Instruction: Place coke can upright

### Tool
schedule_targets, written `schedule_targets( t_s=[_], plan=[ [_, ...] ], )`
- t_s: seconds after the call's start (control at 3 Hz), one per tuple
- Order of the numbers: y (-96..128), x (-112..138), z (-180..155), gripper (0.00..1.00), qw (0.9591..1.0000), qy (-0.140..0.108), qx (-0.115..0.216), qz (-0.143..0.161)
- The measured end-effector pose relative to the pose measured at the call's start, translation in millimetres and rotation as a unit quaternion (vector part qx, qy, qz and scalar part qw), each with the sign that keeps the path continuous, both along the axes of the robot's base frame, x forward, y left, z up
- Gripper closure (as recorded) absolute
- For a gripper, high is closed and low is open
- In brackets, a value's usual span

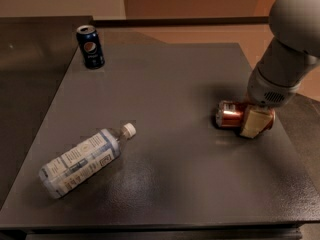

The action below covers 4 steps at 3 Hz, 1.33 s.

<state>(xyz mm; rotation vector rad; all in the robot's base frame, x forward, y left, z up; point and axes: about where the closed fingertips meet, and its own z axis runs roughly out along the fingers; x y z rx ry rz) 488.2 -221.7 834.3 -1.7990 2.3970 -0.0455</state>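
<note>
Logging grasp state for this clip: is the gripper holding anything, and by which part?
Cannot be told. The gripper sits at the right-hand end of the coke can, which lies on its side.

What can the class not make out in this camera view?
The coke can: partly hidden by the end effector, low at the table's right side.
The arm: cut off by the right edge.
The water bottle: label print too small to read.
</note>
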Motion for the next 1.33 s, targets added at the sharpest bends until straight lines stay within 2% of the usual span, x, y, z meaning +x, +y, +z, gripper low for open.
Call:
schedule_targets(
  t_s=[0.33,0.67,1.0,1.33],
  plan=[
    [9.2,6.4,13.3,0.88,0.9994,-0.019,-0.006,0.028],
    [19.1,17.1,29.7,1.00,0.9968,-0.042,-0.012,0.067],
    [30.9,28.1,41.9,1.00,0.9892,-0.070,-0.021,0.127],
    [44.6,43.4,50.5,1.00,0.9712,-0.099,-0.044,0.212]
  ],
)
